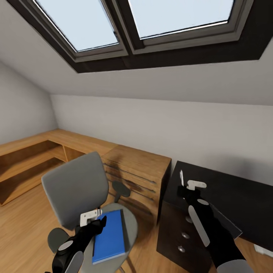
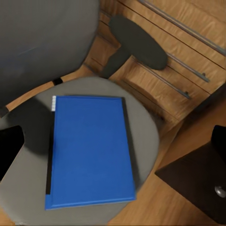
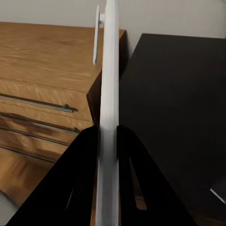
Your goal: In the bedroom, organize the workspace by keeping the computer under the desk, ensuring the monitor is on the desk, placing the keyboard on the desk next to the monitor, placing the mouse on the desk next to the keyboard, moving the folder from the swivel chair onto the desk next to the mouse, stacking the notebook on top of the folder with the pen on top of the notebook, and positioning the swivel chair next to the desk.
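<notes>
The bright blue folder point(image 1: 110, 236) point(image 2: 89, 153) lies flat on the grey seat of the swivel chair point(image 1: 76, 185) point(image 2: 37, 47). My left gripper point(image 1: 95, 224) point(image 2: 113, 143) hovers just above the folder, open, with a dark finger at either side of the left wrist view. My right gripper point(image 1: 186, 190) point(image 3: 108, 134) is shut on the white pen, held over the near corner of the black desk point(image 1: 231, 193) point(image 3: 179, 94). The pen's clip point(image 1: 181, 177) point(image 3: 96, 35) shows at the pen's far end, against its side.
A light wooden cabinet point(image 1: 140, 167) point(image 3: 42, 61) with bar handles stands between chair and desk. The desk's black drawer unit point(image 1: 178, 235) point(image 2: 209, 179) has round knobs. Low wooden shelving point(image 1: 26, 159) runs along the left wall. A sloped ceiling with skylights point(image 1: 132, 22) is overhead.
</notes>
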Robot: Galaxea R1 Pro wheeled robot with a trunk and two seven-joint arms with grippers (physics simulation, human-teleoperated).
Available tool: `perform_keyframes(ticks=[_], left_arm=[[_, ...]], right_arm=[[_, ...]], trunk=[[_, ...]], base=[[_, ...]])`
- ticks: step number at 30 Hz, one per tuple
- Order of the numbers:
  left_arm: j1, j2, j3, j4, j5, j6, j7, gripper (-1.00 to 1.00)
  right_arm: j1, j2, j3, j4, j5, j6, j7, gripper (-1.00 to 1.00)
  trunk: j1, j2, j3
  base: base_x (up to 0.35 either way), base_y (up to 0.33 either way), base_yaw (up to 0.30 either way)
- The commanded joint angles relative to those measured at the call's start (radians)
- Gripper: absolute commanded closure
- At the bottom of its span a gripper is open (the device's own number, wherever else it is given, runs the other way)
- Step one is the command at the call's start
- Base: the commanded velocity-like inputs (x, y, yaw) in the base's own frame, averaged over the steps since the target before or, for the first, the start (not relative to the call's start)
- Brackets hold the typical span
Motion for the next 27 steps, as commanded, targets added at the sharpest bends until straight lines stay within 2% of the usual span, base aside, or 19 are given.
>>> perform_keyframes(ticks=[1, 8, 11, 19, 27], left_arm=[[-0.001, 0.001, -0.003, -0.001, 0.010, 0.001, 0.010, -1.00], [-0.001, 0.001, -0.003, 0.000, 0.010, 0.003, 0.010, -1.00], [-0.001, 0.001, -0.003, 0.000, 0.009, 0.004, 0.010, -1.00], [-0.001, 0.001, -0.006, -0.001, 0.009, 0.004, 0.010, -1.00], [-0.001, 0.001, -0.022, -0.002, 0.008, 0.001, 0.010, -1.00]], right_arm=[[-0.001, -0.001, 0.004, -0.001, -0.012, 0.002, -0.010, 1.00], [-0.001, -0.001, 0.007, 0.013, -0.011, 0.003, -0.010, 1.00], [-0.001, -0.001, 0.005, 0.061, -0.011, 0.005, -0.010, 1.00], [-0.013, 0.000, 0.004, 0.236, -0.011, 0.004, -0.005, 1.00], [-0.041, 0.002, 0.005, 0.330, -0.011, -0.003, -0.003, 1.00]], trunk=[[0.001, -0.001, -0.001], [0.001, -0.001, -0.001], [0.001, -0.001, -0.001], [0.001, -0.001, -0.001], [0.001, -0.001, -0.001]], base=[[0.300, -0.075, 0.000], [0.306, -0.121, 0.000], [0.205, -0.133, 0.000], [0.040, -0.026, 0.000], [0.002, -0.001, 0.000]])
